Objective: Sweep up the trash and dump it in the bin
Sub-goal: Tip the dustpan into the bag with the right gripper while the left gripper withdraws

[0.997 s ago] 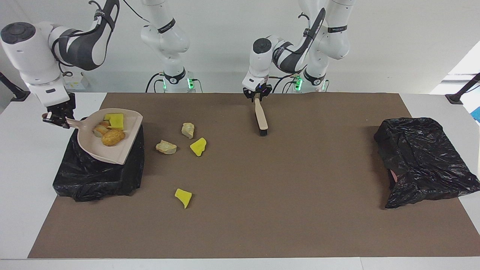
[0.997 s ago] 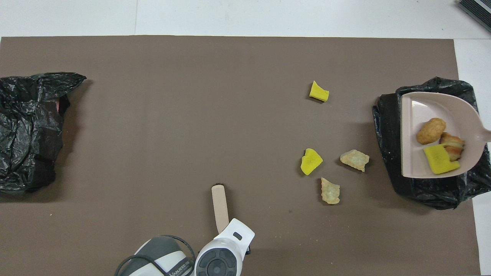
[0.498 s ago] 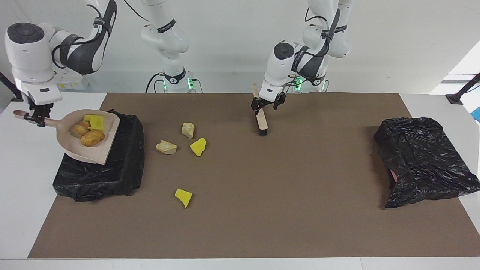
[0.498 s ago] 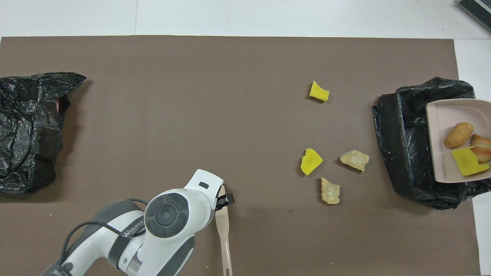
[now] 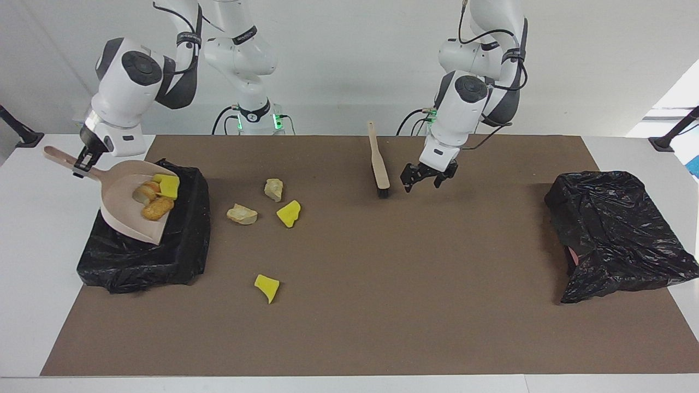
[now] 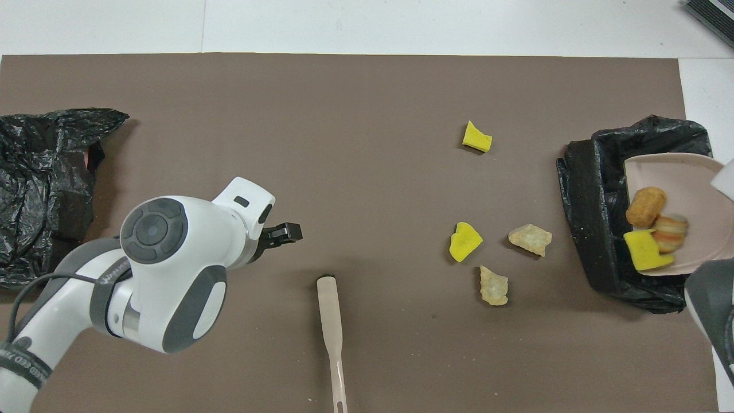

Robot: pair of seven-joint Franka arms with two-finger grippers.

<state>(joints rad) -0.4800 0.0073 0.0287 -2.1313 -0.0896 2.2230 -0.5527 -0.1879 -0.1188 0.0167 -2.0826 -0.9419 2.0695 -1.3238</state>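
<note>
We can make out one piece of lettering: pale capitals on the dark band (image 6: 26,367) around the left arm's forearm, seen in the overhead view. It is cut off by the edge of the picture and bent around the arm, and we cannot read it with any certainty. A second run of small pale letters sits on the grey collar (image 6: 112,274) just below that arm's wrist, also too curved and partial for us to spell out. In the facing view we find no text we can read.
</note>
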